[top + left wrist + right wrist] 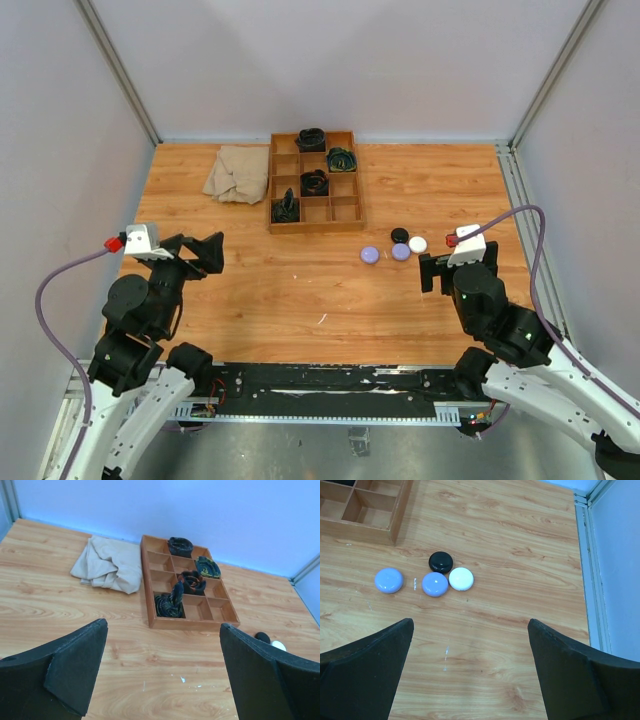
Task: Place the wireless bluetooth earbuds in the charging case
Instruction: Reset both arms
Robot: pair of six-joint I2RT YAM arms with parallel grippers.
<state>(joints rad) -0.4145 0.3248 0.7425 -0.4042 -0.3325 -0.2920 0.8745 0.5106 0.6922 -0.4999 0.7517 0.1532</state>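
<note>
Fingers of the right gripper stand wide apart, gripping nothing. Ahead of them, toward the left-hand finger, lie 4 round puck-shaped cases: black, white and 1 lilac touching, 1 lilac apart. Earbuds cannot be made out. Left gripper gapes too, empty — well beyond its fingers sits a wooden tray, with a cloth beside it.

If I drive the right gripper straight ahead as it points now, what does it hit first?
Probably the white puck, almost dead ahead of the right gripper, with only bare table between. The nearer lilac puck beside it lies just left of that line. Depth is unclear.
</note>
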